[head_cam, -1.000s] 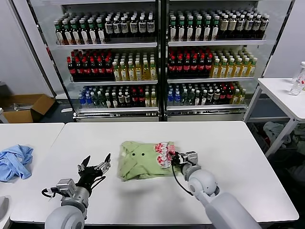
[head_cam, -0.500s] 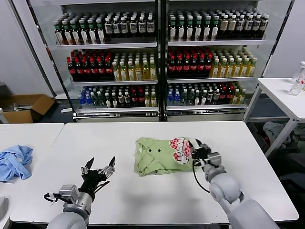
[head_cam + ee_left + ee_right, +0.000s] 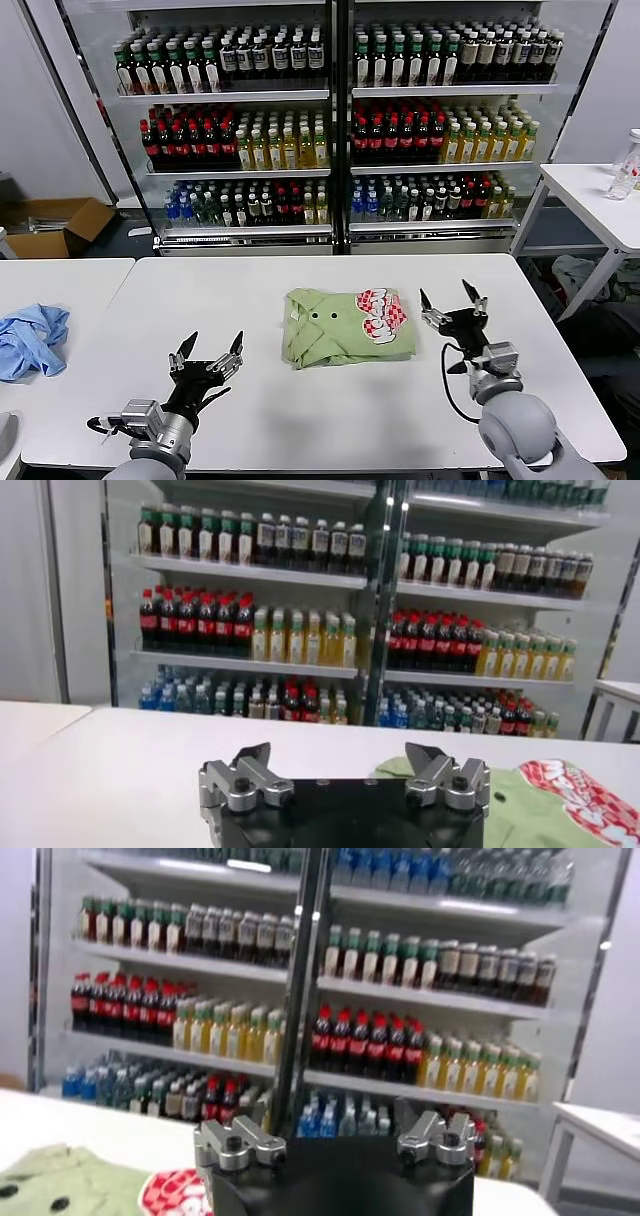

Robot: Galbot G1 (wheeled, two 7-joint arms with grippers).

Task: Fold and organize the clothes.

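The right gripper is standing with its fingers spread and empty at the right of centre in the head view, just beside the folded light green T-shirt and no longer touching it. A second ago it was clenched on the shirt's edge by the red-and-white checkered print, dragging the bundle from lower centre toward the right; half a second ago it was still at the cloth. Now the garment is lying flat as a compact rectangle in the middle of the white table, print facing up at its right end, and the gripper is sitting back from it, closer to the table's right side.

The left gripper is hovering over the bare tabletop at the lower left of the head view, fingers splayed wide and holding nothing, well apart from the shirt; it is drifting only slightly between pictures. The left wrist view is showing its open fingers with the green cloth and print beyond them.

Behind the table, the glass-fronted drinks cooler is filling the upper half of the frame, and a crumpled light blue garment is lying on the neighbouring table at the far left, untouched.

Judging from the release and the tidy shape of the bundle, the folding is looking essentially finished, with the shirt placed and both arms clear.
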